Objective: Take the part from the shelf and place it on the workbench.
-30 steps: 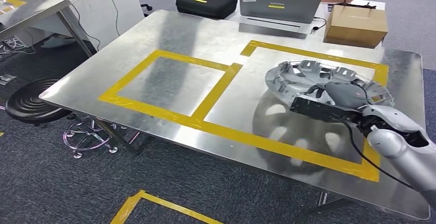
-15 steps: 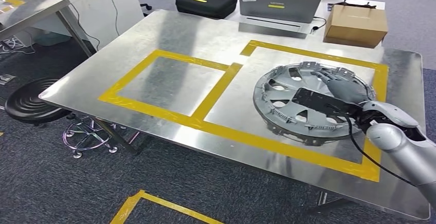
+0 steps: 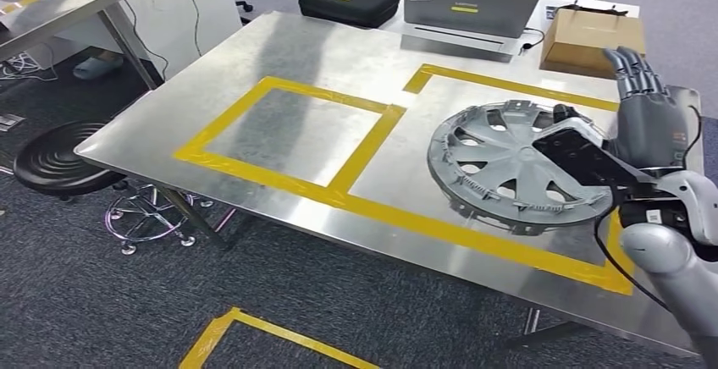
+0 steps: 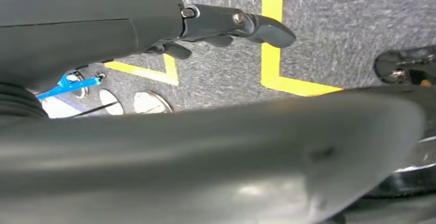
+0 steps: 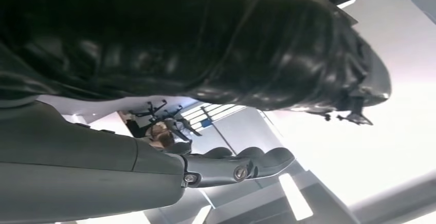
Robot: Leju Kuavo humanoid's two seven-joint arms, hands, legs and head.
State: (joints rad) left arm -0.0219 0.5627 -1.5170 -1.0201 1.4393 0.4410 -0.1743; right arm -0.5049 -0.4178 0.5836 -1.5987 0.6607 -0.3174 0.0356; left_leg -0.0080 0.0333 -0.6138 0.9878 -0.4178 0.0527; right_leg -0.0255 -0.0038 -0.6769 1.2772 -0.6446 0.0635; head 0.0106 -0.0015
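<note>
Up comes your right hand (image 3: 648,115), lifted clear of the wheel cover (image 3: 516,166) it was resting on half a second ago, and your whole view has shifted a little with it. Look at the counter (image 3: 279,47) first: a wide sheet of bare metal marked with two yellow tape boxes (image 3: 288,129). Your wheel cover lies flat inside the right-hand box, spokes up, its near rim close to the front strip of tape. Now the right hand stands upright above the cover's far right edge, fingers (image 3: 631,68) straight and spread, holding nothing. Beyond the counter you have a grey laptop (image 3: 470,5), a black case (image 3: 347,1) to its left, and a brown cardboard box (image 3: 588,39) just behind your raised hand. Off the counter's left corner sits a round black stool (image 3: 55,162). Your left hand (image 4: 226,26) hangs over grey carpet with yellow floor tape (image 4: 272,39); its fingers are loosely bent with nothing in them.
</note>
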